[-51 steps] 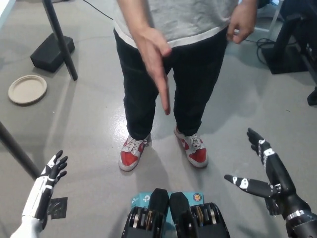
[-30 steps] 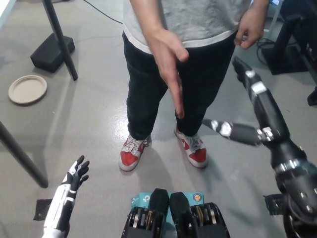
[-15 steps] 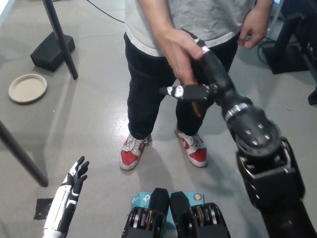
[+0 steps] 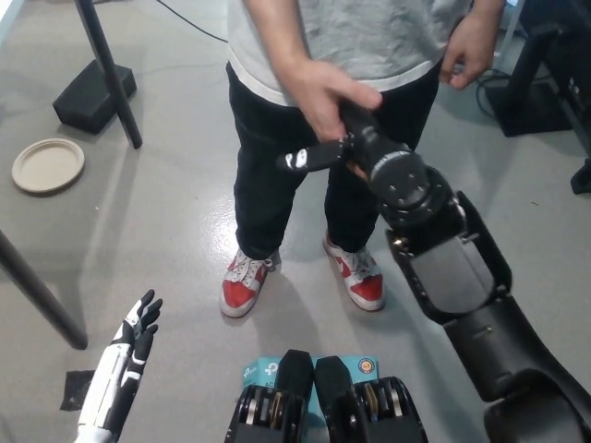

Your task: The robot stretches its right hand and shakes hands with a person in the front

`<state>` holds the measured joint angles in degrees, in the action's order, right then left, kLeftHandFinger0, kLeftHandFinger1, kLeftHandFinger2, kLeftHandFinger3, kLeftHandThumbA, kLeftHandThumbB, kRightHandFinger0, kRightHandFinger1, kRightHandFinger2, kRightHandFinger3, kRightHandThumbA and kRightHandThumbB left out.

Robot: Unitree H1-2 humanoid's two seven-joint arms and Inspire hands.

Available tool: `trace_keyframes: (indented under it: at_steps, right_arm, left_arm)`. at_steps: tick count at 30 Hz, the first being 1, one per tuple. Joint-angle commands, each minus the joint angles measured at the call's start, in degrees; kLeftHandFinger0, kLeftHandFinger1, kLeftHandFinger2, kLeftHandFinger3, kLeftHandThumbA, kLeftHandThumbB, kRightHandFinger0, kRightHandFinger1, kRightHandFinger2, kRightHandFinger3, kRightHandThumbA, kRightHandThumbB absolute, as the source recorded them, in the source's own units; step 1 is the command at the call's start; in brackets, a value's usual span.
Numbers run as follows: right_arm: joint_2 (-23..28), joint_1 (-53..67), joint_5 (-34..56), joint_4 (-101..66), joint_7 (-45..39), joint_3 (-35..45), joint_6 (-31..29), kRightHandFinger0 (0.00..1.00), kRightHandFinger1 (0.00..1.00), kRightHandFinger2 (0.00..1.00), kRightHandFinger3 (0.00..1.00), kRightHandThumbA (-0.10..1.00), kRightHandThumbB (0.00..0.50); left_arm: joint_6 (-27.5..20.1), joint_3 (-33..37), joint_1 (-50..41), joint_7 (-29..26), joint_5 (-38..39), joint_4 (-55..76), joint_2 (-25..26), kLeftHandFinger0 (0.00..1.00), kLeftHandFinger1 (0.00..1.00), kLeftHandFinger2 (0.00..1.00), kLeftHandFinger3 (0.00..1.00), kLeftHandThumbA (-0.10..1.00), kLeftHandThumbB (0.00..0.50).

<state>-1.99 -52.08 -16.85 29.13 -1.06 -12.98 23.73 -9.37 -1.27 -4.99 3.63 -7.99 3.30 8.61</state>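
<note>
Now right robot hand (image 4: 343,148) clasped in person's hand (image 4: 325,92)

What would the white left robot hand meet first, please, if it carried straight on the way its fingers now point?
The white left robot hand points up and slightly right, over bare grey concrete floor. The way looks free at first; further on, perhaps the person's dark-trousered leg, though depth is unclear.

no readable text, teal label (image 4: 263,371) on floor, print too blurred

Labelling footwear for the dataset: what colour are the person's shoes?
Red and white lace-up sneakers, clearest in the head view, on the grey floor.
</note>
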Motion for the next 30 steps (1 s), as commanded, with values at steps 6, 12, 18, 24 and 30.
trace_keyframes:
  at_steps: [6,12,18,24,30]
  right_arm:
    - [-2.5,-1.4,-2.8,-0.3,12.2,2.6,-8.4,0.77,1.0,1.0,1.0,-0.1,0.224]
    - [-2.4,1.4,-2.6,-8.2,10.6,3.3,-6.6,0.75,0.96,1.0,1.0,-0.1,0.197]
    - [-2.1,5.4,-4.0,-26.3,6.5,1.5,-0.4,0.88,1.0,1.0,1.0,-0.05,0.207]
    - [-2.6,7.1,-7.6,-52.8,1.1,-0.5,3.2,1.0,1.0,1.0,1.0,0.01,0.204]
    - [-4.6,7.7,-14.1,-61.3,-4.3,1.0,3.2,1.0,1.0,1.0,1.0,0.0,0.203]
  left_arm:
    - [-1.2,-0.4,0.8,-0.2,0.0,1.5,1.4,1.0,1.0,1.0,1.0,1.0,0.164]
    - [-0.3,-0.2,0.8,0.0,-0.1,1.8,1.5,1.0,1.0,1.0,1.0,1.0,0.193]
    - [-0.6,0.0,0.7,-0.3,-1.0,1.7,1.6,1.0,1.0,1.0,1.0,1.0,0.189]
    - [-1.4,-0.5,1.5,-0.6,-0.7,1.6,1.7,1.0,1.0,1.0,1.0,1.0,0.169]
    - [-0.6,-0.3,1.4,-0.1,-0.1,1.7,1.8,1.0,1.0,1.0,1.0,1.0,0.183]
